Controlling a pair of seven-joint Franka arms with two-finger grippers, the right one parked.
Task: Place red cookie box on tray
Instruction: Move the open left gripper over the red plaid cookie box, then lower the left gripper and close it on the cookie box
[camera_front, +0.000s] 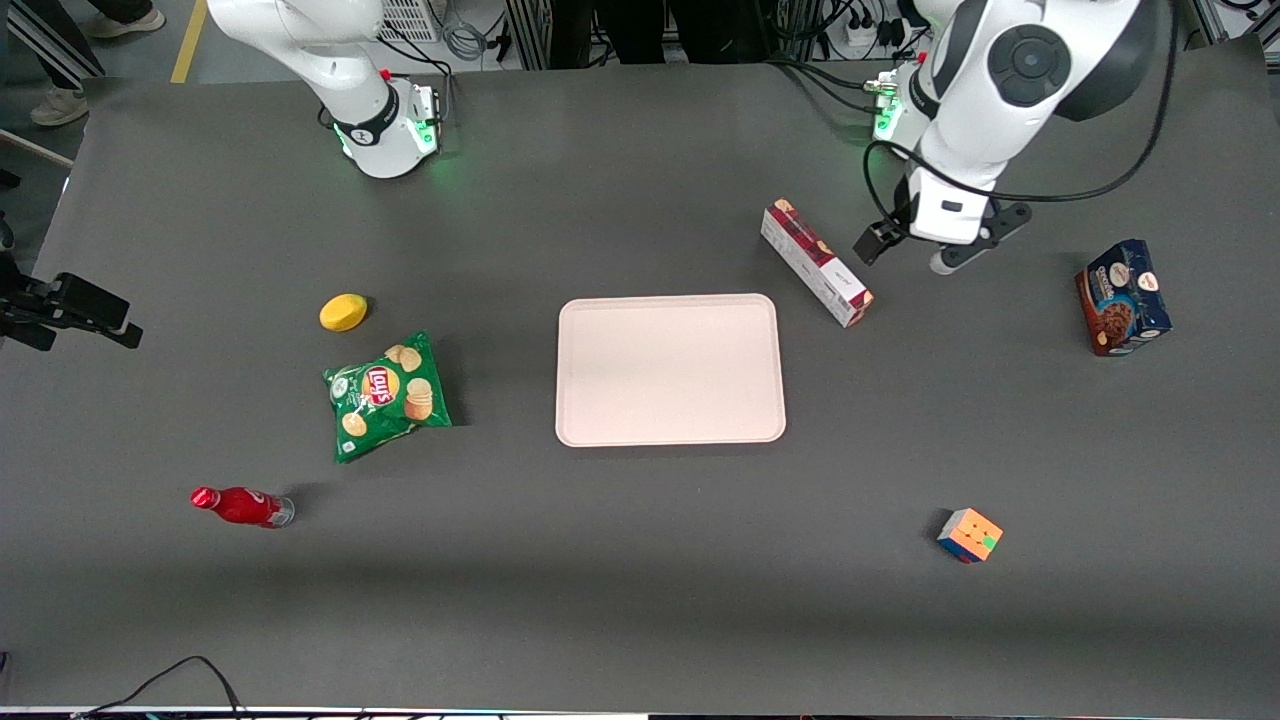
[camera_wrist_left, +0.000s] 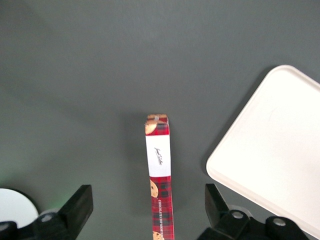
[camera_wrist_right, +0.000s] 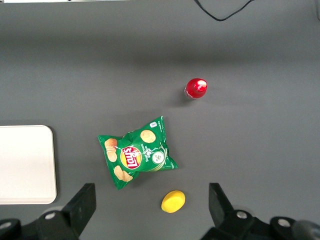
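The red cookie box (camera_front: 815, 262) lies on its narrow side on the dark table, just off the tray's corner that is farther from the front camera, toward the working arm's end. Its plaid top and white panel (camera_wrist_left: 159, 170) show in the left wrist view. The pale cream tray (camera_front: 670, 368) lies flat mid-table with nothing on it; its corner (camera_wrist_left: 270, 160) shows beside the box. My gripper (camera_front: 940, 262) hovers above the table beside the box. It is open (camera_wrist_left: 148, 210), with its black fingers (camera_wrist_left: 77, 207) spread wide to either side of the box's near end and touching nothing.
A blue cookie box (camera_front: 1122, 297) stands toward the working arm's end. A colour cube (camera_front: 969, 534) sits nearer the front camera. Toward the parked arm's end lie a green chips bag (camera_front: 387, 395), a yellow fruit (camera_front: 343, 312) and a red bottle (camera_front: 240, 506).
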